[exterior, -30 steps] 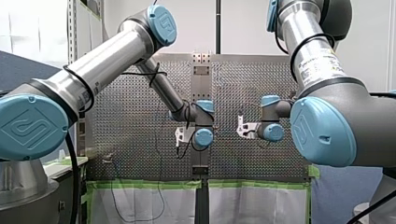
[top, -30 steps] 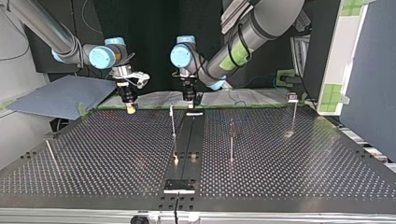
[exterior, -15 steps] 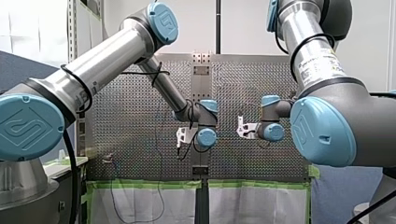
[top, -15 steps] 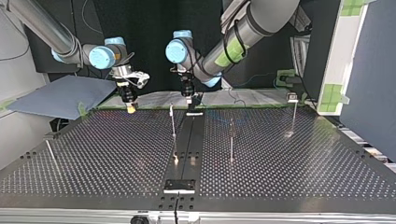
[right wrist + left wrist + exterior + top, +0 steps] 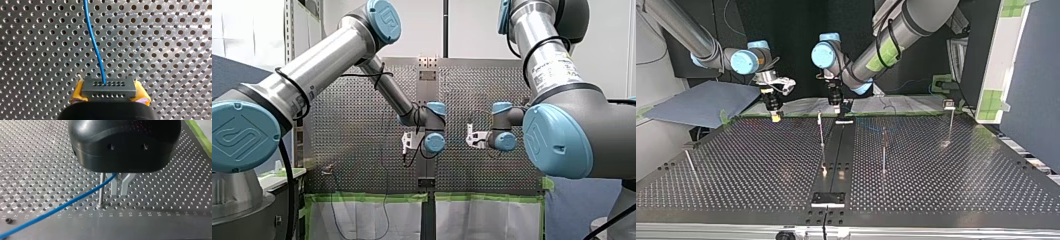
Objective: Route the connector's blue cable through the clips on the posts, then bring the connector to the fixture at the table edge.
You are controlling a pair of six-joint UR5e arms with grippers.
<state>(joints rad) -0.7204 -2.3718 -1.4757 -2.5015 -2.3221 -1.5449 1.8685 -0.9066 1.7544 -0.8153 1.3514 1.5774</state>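
front view: my left arm [image 5: 327, 55] comes in from the left and my right arm [image 5: 557, 130] from the right. their wrists hang side by side, apart, over the middle of the perforated table [image 5: 357, 130]. the fingers are hidden behind the wrists here.

top view: my right gripper [image 5: 776, 118] hangs at the view's left over the table's far edge, yellow at its tip, just above the surface. my left gripper [image 5: 838, 111] hangs near the middle, over the far end of the black strip [image 5: 836, 155], just beside the top of a thin post [image 5: 821, 131]. the fixture [image 5: 827, 199] sits at the near edge, well apart from both grippers. the jaws are too small to read here.

left wrist view: the metal fingers [image 5: 113, 187] point down at the table, close together with only a thin slit between them. the blue cable [image 5: 62, 207] runs taut past the post, right against it, and goes out of sight under the black housing at the fingers' root. whether the fingers pinch it i cannot tell.

right wrist view: the yellow pads [image 5: 78, 93] press on both sides of the dark grey connector [image 5: 109, 87], which is pinched between them. the blue cable leaves a hole in the connector's face and runs ahead across the table.
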